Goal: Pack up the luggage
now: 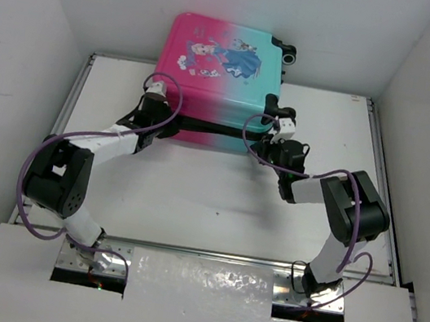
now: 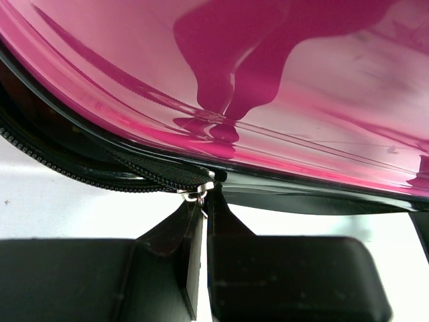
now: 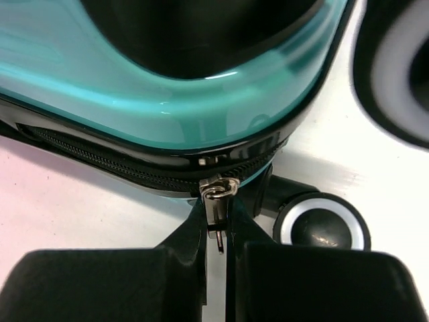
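Luggage (image 1: 220, 79): it lies flat at the far side of the table (image 1: 215, 211), its printed pink-to-teal shell facing up and its wheels to your right.
Lid: it is down on the base, so nothing inside shows and you cannot check the contents from these views.
Left gripper (image 2: 204, 209): its fingers are pressed together on the left zipper pull (image 2: 196, 196), at the near edge of the pink half; only the small metal tab is in the grip.
Right gripper (image 3: 218, 235): it is closed on the right zipper pull (image 3: 216, 200), at the near teal corner just beside the black wheel (image 3: 322, 227); the tab hangs between the fingertips.
Done so far: judging by the lowered lid and both pulls in hand, you are past the loading and into the closing.
Left to do: the two sliders sit well apart along the near edge, so you probably need to run the zip shut between or around them.
Seam: a dark gap shows under the pink shell left of the left slider, which suggests that stretch is not closed.
Unclear: you cannot tell from here which way each slider closes the teeth.
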`<state>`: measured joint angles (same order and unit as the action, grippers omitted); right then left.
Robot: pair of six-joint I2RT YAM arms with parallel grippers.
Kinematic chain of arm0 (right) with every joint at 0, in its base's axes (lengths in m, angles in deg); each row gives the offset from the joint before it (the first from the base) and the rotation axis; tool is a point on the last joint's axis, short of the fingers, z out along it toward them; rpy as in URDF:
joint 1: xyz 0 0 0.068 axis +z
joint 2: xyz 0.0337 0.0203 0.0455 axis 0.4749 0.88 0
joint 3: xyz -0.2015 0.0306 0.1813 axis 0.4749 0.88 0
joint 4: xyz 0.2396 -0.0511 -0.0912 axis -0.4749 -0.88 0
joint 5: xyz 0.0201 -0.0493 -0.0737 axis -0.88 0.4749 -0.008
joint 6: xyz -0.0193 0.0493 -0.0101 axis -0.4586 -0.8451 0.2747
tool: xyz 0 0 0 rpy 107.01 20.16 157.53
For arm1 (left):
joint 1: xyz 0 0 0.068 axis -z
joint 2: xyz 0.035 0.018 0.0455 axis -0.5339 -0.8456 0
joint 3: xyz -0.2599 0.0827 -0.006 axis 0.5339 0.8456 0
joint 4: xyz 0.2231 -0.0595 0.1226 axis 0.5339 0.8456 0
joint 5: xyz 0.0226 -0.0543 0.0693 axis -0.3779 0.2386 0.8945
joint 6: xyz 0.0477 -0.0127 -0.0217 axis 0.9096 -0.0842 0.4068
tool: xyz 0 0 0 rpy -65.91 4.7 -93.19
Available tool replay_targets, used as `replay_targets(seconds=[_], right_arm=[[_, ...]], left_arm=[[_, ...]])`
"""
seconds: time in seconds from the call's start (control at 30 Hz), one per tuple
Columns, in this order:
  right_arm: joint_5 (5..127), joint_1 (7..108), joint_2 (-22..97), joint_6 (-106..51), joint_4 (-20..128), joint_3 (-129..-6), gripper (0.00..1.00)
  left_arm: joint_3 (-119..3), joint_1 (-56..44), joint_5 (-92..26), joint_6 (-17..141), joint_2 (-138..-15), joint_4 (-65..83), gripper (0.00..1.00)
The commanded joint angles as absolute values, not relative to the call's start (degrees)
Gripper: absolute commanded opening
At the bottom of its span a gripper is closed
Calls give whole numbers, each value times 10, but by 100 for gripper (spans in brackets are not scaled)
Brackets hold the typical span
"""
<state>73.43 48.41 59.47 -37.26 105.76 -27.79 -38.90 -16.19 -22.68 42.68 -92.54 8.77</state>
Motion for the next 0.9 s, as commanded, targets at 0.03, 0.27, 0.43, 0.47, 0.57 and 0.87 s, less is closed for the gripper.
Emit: replay_targets(seconds=[0.03,0.27,0.43,0.47,0.57,0.87], right_arm=[[853,401,582,-382,1188,-282,0],[873,349,597,-414,1207,-304,0],[841,321,652,-439,1191,-373,0],[829,314,665,-440,1179,-404,0],[814,311,698,-422,1140,-447,0],[676,287,862,-500,1078,-692,0]], left_arm=[[-405,-164,-252,442,-960,68,0],[-398,-164,-230,436,-959,68,0],[-398,-165,-224,432,-960,73,0],[-398,-165,-225,432,-960,73,0],[-396,-167,-219,434,-960,76,0],[-394,-167,-225,436,-972,75,0]])
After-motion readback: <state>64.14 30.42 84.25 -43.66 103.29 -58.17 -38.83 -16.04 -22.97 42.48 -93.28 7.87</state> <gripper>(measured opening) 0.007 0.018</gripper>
